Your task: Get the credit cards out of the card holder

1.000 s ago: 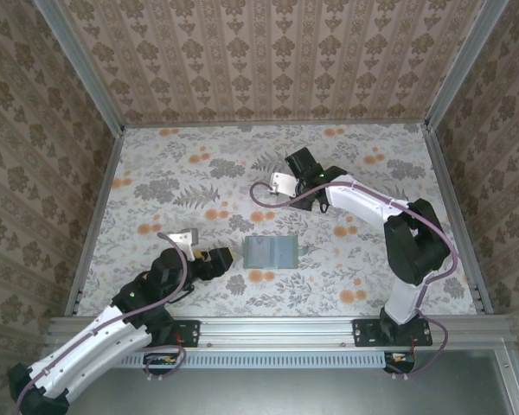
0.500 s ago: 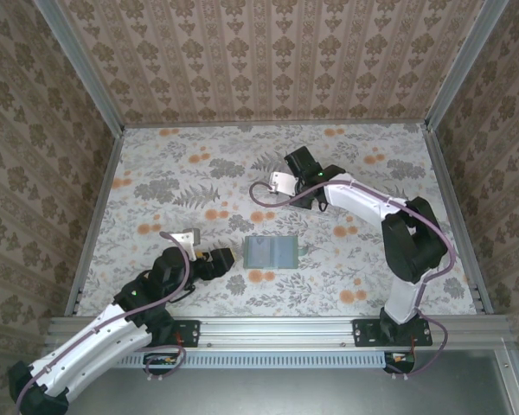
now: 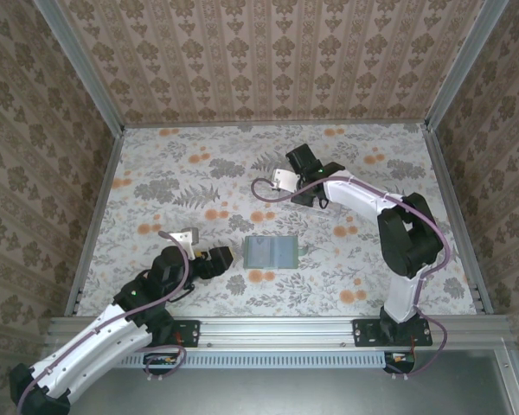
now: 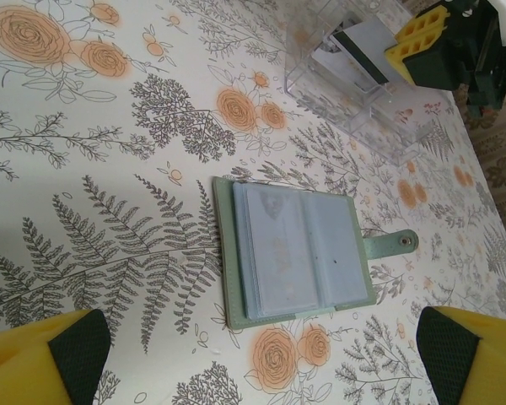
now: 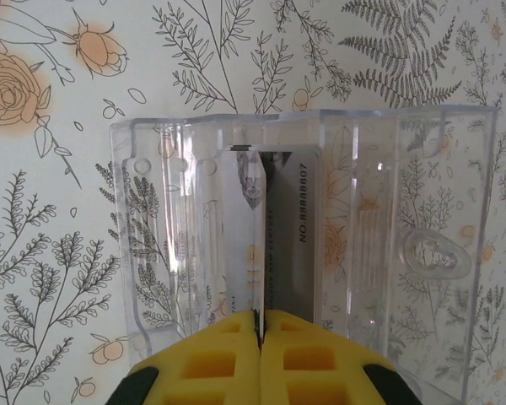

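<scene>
The card holder [image 4: 299, 253] lies open and flat on the floral table, strap to the right; from above it sits mid-table [image 3: 271, 252]. My left gripper [image 4: 261, 367] hovers just short of it, open, its yellow fingertips [image 4: 46, 354] wide apart; from above it is left of the wallet [image 3: 228, 257]. My right gripper [image 5: 260, 325] is shut on a thin credit card [image 5: 246, 228] held edge-on inside the clear tray [image 5: 422, 253]. Another grey card [image 5: 293, 219] lies in that tray. The right gripper [image 3: 296, 164] is at the far middle of the table.
The clear tray [image 4: 354, 93] stands beyond the wallet, with cards [image 4: 354, 51] in it and the right arm's yellow fingers [image 4: 417, 42] at its far side. Patterned walls and metal rails [image 3: 95, 207] enclose the table.
The right gripper has shifted slightly farther back with its card. The left arm and the wallet have stayed put.
</scene>
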### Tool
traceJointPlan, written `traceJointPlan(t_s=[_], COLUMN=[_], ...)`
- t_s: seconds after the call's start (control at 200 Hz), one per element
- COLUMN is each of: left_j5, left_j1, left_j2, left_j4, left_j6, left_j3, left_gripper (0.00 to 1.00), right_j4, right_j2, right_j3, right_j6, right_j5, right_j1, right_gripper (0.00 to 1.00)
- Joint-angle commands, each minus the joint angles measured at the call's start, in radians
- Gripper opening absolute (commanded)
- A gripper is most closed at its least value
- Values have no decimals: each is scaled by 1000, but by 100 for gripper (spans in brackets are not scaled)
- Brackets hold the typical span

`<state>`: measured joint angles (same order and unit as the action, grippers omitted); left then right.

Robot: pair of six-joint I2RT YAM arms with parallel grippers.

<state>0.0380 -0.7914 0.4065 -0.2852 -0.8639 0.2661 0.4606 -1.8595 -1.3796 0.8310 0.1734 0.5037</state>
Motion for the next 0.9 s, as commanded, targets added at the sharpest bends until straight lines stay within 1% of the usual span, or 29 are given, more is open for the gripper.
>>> traceJointPlan(t_s=[0.0, 0.06, 0.175, 0.225, 0.38, 0.44, 0.895], left_j5=[-18, -20, -21, -23, -25, -25, -33], left_j1=[11, 13, 15, 17, 20, 21, 27], left_j2=[-8, -10, -14, -15, -23, -25, -35], left_j4=[2, 2, 2, 3, -2, -2, -10], left_j6=[0, -1, -4, -4, -5, -6, -6], left_j3=[-15, -16, -21, -21, -24, -26, -28], left_gripper=[97, 97, 97, 97, 97, 97, 97], right_j4=[18, 17, 6, 0, -14, -22, -35], right_j2=[-28, -34, -47, -49, -50, -50, -53], right_j3=[-38, -43, -49, -48, -46, -45, -48], right_j6=[-20, -21, -26, -29, -33, -33, -48], right_j5=[16, 22, 48, 55, 78, 89, 107], right_j1=[-3, -4, -2, -2, -1, -2, -1], right_gripper=[0, 5, 7, 11, 12, 20, 21])
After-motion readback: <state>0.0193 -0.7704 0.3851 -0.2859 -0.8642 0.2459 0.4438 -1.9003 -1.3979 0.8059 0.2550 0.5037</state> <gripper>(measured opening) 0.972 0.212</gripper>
